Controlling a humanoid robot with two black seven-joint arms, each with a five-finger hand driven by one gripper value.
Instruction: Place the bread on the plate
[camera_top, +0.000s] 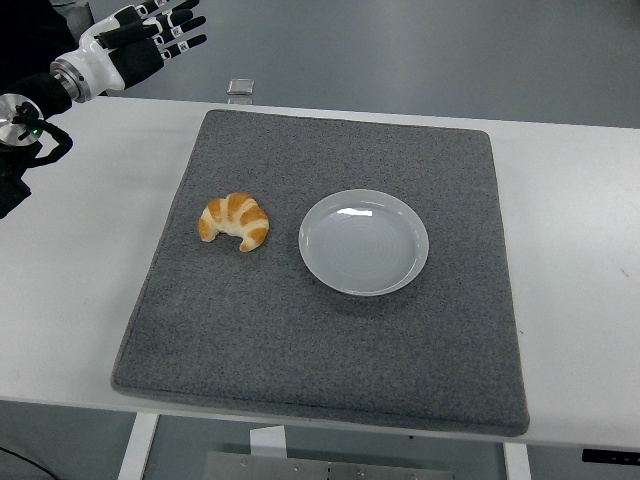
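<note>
The fingers (172, 28) of the robot's black and white left hand (140, 45) are spread apart and hold nothing, up by the far left corner of the white table (70, 290). The golden curved croissant bread (234, 221) lies on the big grey felt mat (330, 350), just left of the round white plate (364, 242), not touching it.

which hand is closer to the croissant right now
Left. The left hand is raised at the picture's upper left, fingers spread, beyond the table's far edge, up and left of the croissant on the grey mat. The right hand is not in view.
</note>
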